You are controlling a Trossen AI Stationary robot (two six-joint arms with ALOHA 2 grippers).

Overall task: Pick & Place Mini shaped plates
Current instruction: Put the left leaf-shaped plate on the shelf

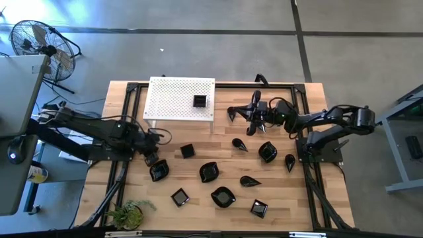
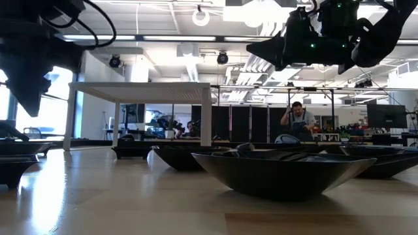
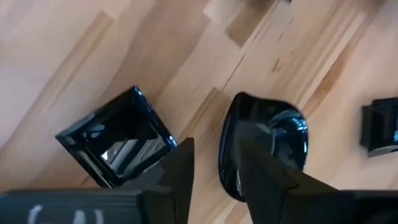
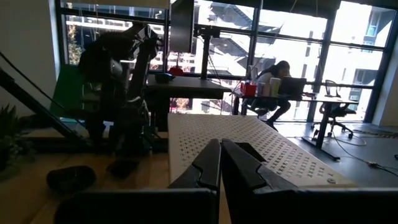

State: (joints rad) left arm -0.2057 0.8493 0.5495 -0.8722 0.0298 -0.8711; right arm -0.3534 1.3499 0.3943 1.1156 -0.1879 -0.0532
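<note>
On the left, my left claw point(image 1: 151, 158) hangs just above a rounded plate point(image 1: 158, 170) on the counter point(image 1: 198, 198), fingers slightly parted, gripping nothing, so I judge this a release or a fresh approach. Next I'd grip the plate. On the right, my right claw point(image 1: 254, 125) waits raised, closed and empty, beside the white board point(image 1: 172, 99), which carries 1 square plate point(image 1: 199, 101).

Grey concrete floor point(image 1: 198, 53) around the wooden table point(image 1: 310, 205); a floor fan point(image 1: 36, 41) stands at one corner. Tall windows point(image 4: 292, 43) let in bright daylight. Ceiling strip lights point(image 2: 176, 38) overhead. A person sits at a desk point(image 4: 292, 99) by an office chair point(image 4: 336, 112).
</note>
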